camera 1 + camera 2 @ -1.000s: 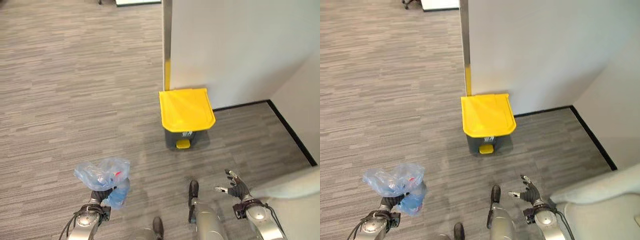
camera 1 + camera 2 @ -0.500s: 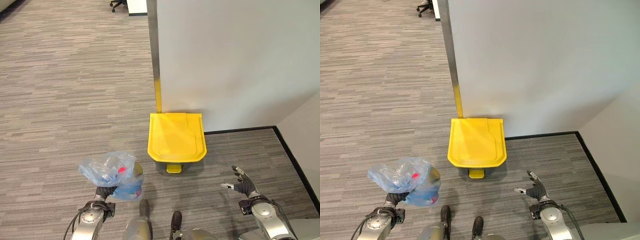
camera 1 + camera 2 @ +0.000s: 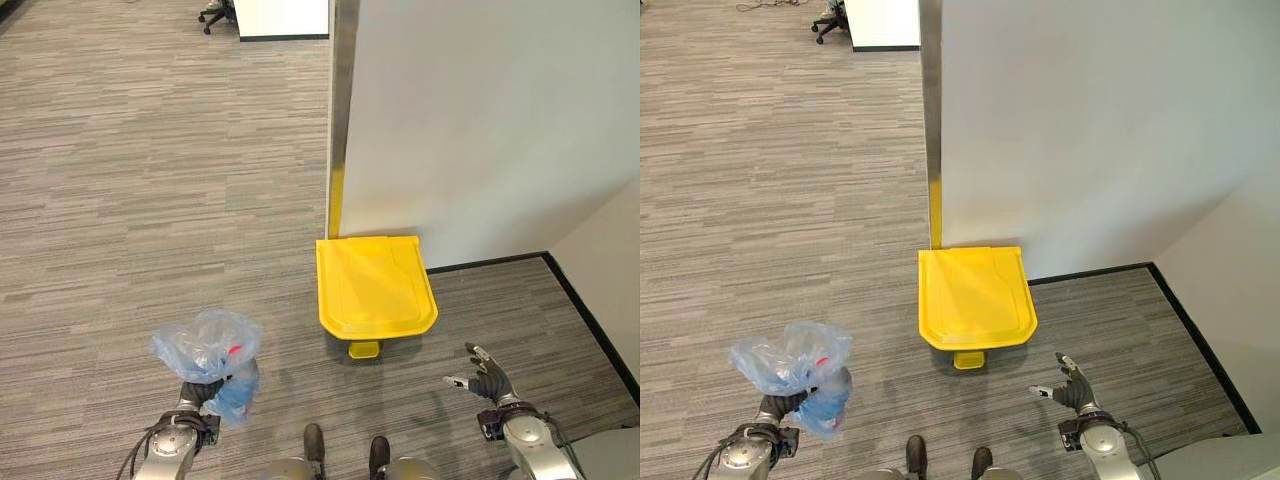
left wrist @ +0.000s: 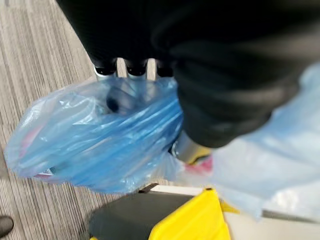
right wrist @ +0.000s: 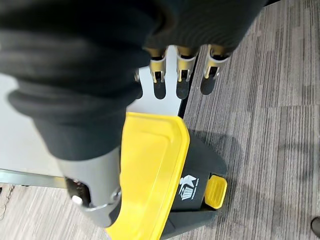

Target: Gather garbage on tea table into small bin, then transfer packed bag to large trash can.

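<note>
A: Bag [image 3: 205,350] location?
B: Held above the floor [image 3: 120,200], left of the bin [image 3: 375,287]; left hand [image 3: 197,393] fingers clamp its neck.
A: Right hand [image 3: 488,381]?
B: Fingers spread wide, holding nothing, right of the bin. Lid [image 3: 975,296] closed, against the wall [image 3: 480,120].

The trash can [image 3: 376,290] is stood on the floor [image 3: 140,200] against the wall [image 3: 480,120], at the foot of a post [image 3: 342,110], lid closed, pedal [image 3: 364,350] on the near side. The bag [image 3: 205,352] is held up off the floor in the left hand [image 3: 200,392], to the left of the can and nearer. The right hand [image 3: 487,381] is placed to the right of the can, apart from it, holding nothing. A chair base [image 3: 216,12] is seen far behind, left of the post.
</note>
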Available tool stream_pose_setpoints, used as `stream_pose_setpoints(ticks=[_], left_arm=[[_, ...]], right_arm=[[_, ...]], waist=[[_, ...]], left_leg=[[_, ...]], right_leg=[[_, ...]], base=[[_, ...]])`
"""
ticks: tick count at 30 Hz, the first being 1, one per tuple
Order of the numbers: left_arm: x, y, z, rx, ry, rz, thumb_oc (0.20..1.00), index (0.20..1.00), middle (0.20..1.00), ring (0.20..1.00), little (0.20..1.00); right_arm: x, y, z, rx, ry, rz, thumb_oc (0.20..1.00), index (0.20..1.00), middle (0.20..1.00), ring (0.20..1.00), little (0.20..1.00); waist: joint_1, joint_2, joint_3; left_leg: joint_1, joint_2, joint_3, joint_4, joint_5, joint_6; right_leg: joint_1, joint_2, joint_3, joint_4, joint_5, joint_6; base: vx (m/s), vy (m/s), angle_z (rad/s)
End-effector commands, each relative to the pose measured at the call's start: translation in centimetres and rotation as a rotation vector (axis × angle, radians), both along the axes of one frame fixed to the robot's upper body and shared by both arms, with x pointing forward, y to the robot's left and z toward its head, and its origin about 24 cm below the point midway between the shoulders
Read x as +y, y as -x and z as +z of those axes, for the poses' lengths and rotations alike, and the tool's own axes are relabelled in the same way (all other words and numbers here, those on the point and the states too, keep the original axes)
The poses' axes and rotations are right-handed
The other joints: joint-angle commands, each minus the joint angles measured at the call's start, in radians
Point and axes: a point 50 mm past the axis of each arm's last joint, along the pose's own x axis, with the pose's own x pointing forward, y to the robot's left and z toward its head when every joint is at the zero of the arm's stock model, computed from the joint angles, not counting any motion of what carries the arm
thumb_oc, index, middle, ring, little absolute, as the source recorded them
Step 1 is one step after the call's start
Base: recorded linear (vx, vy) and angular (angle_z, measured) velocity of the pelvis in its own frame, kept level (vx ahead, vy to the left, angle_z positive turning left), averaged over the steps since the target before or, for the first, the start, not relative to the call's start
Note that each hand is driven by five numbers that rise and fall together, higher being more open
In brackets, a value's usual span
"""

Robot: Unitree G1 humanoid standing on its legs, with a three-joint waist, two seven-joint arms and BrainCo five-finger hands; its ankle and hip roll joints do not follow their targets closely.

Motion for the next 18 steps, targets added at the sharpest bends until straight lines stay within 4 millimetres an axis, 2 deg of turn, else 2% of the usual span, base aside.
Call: stream_pose_setpoints(ticks=[1, 3, 8, 14, 18], left_arm=[[1.2, -0.9, 2.0, -0.108, -0.038, 0.008, 0.200, 0.200, 0.200, 0.200, 0.200], [1.3, -0.7, 1.8, -0.101, -0.033, 0.020, 0.200, 0.200, 0.200, 0.200, 0.200], [0.9, 0.3, 0.9, -0.065, -0.002, 0.026, 0.200, 0.200, 0.200, 0.200, 0.200], [0.8, 0.1, 1.0, -0.066, 0.000, 0.019, 0.200, 0.200, 0.200, 0.200, 0.200], [1.0, -0.3, 1.3, -0.077, -0.015, 0.015, 0.200, 0.200, 0.200, 0.200, 0.200]], right_arm=[[0.1, -0.9, 0.7, -0.043, 0.012, 0.012, 1.000, 1.000, 1.000, 1.000, 1.000], [-0.5, -0.4, 0.4, -0.027, 0.015, -0.025, 1.000, 1.000, 1.000, 1.000, 1.000], [-1.3, 0.0, 0.4, -0.027, 0.008, -0.056, 1.000, 1.000, 1.000, 1.000, 1.000], [-1.4, -0.2, 0.6, -0.037, 0.007, -0.062, 1.000, 1.000, 1.000, 1.000, 1.000], [-1.2, -0.5, 0.7, -0.044, 0.002, -0.061, 1.000, 1.000, 1.000, 1.000, 1.000]], waist=[[0.005, -0.023, 0.006], [-0.003, -0.028, 0.013], [0.003, -0.035, -0.022], [0.006, -0.041, -0.023], [0.010, -0.044, -0.012]], left_leg=[[0.011, 0.010, -0.055, 0.084, -0.137, -0.028], [0.011, -0.002, -0.076, 0.110, -0.152, -0.025], [0.039, 0.000, -0.079, 0.113, -0.173, -0.034], [0.035, 0.000, -0.091, 0.134, -0.188, -0.035], [0.010, -0.010, -0.102, 0.156, -0.194, -0.025]], right_leg=[[-0.011, -0.004, -0.005, -0.085, 0.065, 0.028], [-0.007, 0.010, 0.024, -0.123, 0.070, 0.023], [0.075, 0.011, 0.010, -0.205, 0.074, 0.013], [0.095, 0.009, 0.006, -0.216, 0.065, 0.014], [0.066, 0.004, 0.017, -0.166, 0.059, 0.024]], base=[[0.07, -0.012, -0.11], [0.14, -0.085, 0.13], [0.13, -0.063, 0.17], [0.04, 0.014, 0.10], [-0.02, 0.074, -0.01]])
